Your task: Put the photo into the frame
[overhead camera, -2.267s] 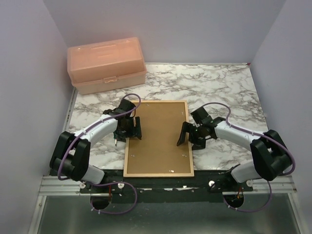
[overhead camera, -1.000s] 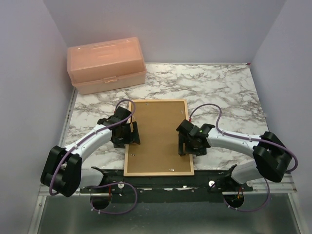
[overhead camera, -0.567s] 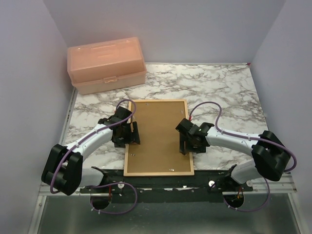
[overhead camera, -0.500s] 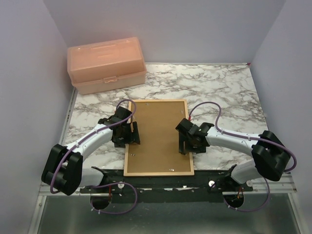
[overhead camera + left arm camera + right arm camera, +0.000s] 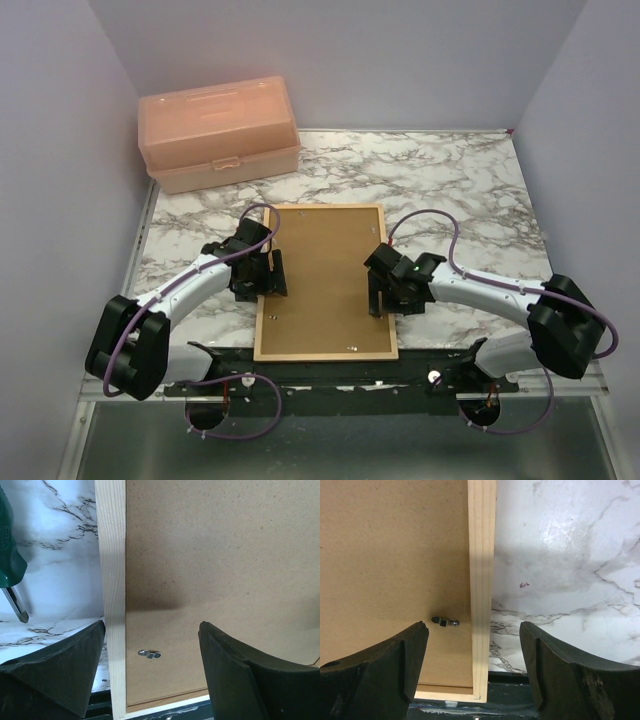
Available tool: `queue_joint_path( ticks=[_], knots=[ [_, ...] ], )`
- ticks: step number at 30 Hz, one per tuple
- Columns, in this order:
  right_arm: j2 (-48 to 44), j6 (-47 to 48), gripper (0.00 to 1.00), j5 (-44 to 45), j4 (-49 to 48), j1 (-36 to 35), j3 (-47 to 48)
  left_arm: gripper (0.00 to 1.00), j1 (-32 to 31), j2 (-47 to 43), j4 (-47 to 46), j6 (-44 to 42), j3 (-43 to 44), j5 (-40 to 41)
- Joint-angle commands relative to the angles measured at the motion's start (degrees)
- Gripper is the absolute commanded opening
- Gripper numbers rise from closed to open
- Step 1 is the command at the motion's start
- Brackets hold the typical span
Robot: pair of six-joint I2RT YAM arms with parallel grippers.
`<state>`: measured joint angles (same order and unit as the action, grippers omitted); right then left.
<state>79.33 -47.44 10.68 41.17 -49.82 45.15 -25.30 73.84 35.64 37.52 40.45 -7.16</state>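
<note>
The frame [image 5: 325,354] lay face down on the marble desk [image 5: 450,180], right at the near edge, with the brown backing board [image 5: 325,270] showing inside it. My left pincer [image 5: 151,627] was spread wide, straddling the left wooden bar: one finger over the desk, the other over the board, gripping nothing. My right pincer [image 5: 472,625] was the same deal across the right bar. A little metal clip [image 5: 445,622] sat on the board just inside that bar. The peach toolbox [image 5: 218,130] sat at the far left corner.

Left tool [image 5: 268,275] and right tool [image 5: 384,292] now slightly closer to the near edge, astride the frame [image 5: 320,355] (elbows closer too), jaws perhaps narrower.
</note>
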Motion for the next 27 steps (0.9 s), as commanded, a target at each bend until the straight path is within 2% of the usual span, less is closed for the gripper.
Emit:
queue_joint_path(
  ticks=[1,19,22,27],
  knots=[
    [-0.2,1.53,0.81,-2.38,-0.02,-0.2,-1.41,0.76,-0.01,0.49,-1.35,-0.6,-0.68,-1.38],
    [4.54,1.97,0.72,1.74,-4.8,-0.18,-0.05,0.73,-0.01,1.57,-1.72,-1.03,-0.8,-1.38],
    [5.71,1.92,0.56,2.06,-5.12,-0.13,0.37,0.71,-0.01,1.65,-1.82,-1.11,-0.92,-1.37],
    [7.21,1.45,0.41,2.45,-4.59,-0.11,0.59,0.69,0.03,1.91,-1.72,-1.57,-1.05,-0.94]
  ],
)
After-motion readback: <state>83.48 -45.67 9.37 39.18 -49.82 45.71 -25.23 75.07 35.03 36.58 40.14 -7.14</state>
